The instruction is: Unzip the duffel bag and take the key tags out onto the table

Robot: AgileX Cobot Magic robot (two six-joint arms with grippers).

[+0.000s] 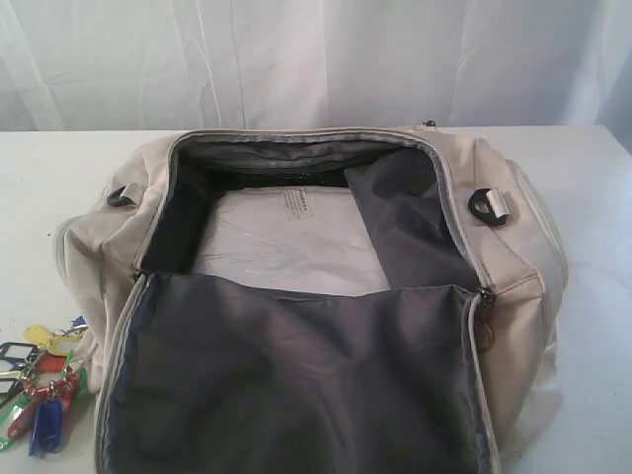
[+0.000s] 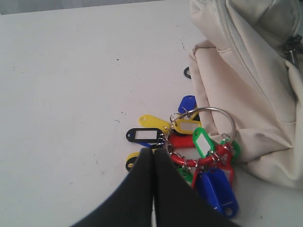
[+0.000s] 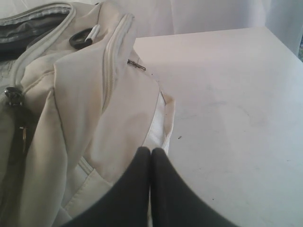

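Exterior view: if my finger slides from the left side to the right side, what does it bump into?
key tags → duffel bag → bare table

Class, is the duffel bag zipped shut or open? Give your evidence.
Open: the duffel bag has its flap folded down, and a pale sheet shows inside.

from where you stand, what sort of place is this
Most likely a staged robot lab bench: a broad plain white tabletop, a white draped curtain backdrop, and on the table an open cream fabric duffel bag beside a bunch of coloured plastic key tags.
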